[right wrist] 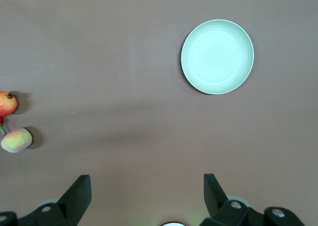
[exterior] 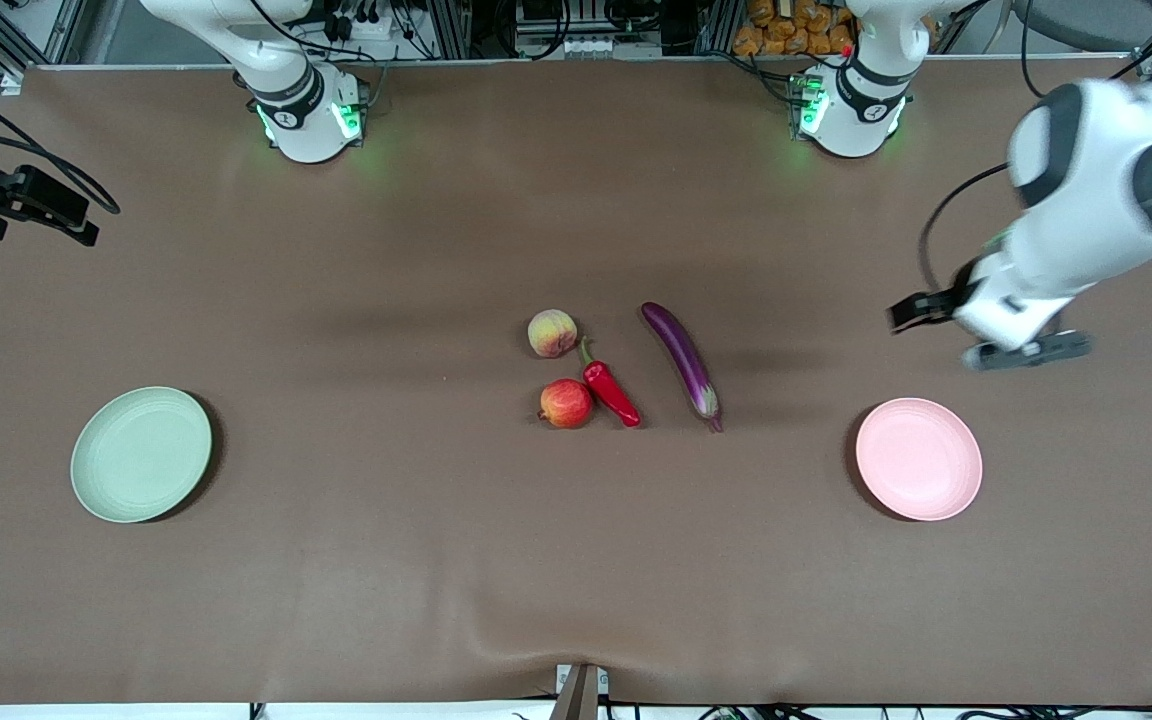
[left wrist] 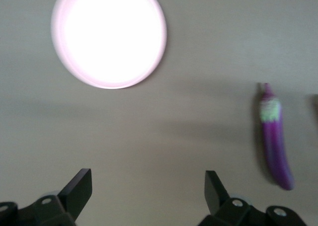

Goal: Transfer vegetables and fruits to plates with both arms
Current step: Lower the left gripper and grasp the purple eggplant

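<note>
- Lowest in the front view, nearest the counter's front edge: green plate [exterior: 141, 455], lying flat toward the right arm's end of the counter, nothing on it.
- Pink plate [exterior: 919, 459] flat toward the left arm's end, slightly farther from the front edge than the green one, likewise bare.
- Clustered mid-counter between the two plates, well apart from both: apple [exterior: 566, 403], chili pepper [exterior: 611, 392], peach [exterior: 552, 333] and eggplant [exterior: 683, 362].
- Apple nearest the front edge of the four, just beside the chili pepper; touching or not, cannot tell.
- Chili pepper lying slantwise, green stem end pointing up toward the peach, red tip toward the front edge.
- Peach farther from the front camera than the apple, close to the pepper's stem.
- Eggplant lying slantwise beside the pepper on the side toward the left arm's end, apart from it, pale cap end toward the front edge.
- Left tool [exterior: 1026, 350] up in the air over bare counter [exterior: 576, 560] near the pink plate, toward the left arm's end; released, fingers [left wrist: 79, 188] spread wide with nothing between them; pink plate and eggplant both seen below in the left wrist view.
- Right tool [right wrist: 146, 196] seen at the left edge of the front view; released, fingers [right wrist: 78, 191] spread wide and holding nothing, hanging over bare counter with the green plate, apple and peach seen below in the right wrist view.
- None of the four pieces on a plate yet.
</note>
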Controlling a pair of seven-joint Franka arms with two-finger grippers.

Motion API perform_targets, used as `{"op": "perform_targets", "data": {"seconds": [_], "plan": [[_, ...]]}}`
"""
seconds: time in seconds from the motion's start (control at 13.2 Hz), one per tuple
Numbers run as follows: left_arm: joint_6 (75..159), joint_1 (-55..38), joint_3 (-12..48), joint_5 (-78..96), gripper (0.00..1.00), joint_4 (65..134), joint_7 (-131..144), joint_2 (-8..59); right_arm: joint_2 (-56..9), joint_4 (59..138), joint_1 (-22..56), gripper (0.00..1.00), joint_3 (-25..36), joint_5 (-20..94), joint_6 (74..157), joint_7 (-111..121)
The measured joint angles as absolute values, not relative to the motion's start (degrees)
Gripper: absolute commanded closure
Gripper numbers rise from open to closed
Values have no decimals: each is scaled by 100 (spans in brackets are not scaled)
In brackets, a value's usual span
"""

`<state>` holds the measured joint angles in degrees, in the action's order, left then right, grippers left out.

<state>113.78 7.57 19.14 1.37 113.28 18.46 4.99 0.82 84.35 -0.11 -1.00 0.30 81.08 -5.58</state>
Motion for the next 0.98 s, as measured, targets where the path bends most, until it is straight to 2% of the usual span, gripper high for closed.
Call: {"op": "perform_targets", "data": {"seconds": [0.15, 0.3, 0.76, 0.98], "plan": [[11964, 702, 2353, 137, 0, 11330, 2325, 975, 82, 8441, -11, 0, -99, 30, 8104, -558], [12401, 403, 2528, 134, 0, 11326, 2864, 1424, 82, 8446, -11, 0, -100, 30, 8103, -558], [12753, -891, 2538, -166, 0, 11055, 5055, 2269, 82, 8452, -10, 0, -108, 30, 8014, -554], [13128, -1102, 2529, -448, 0, 11038, 5887, 2665, 82, 8453, -10, 0, -107, 30, 8010, -554]]}}
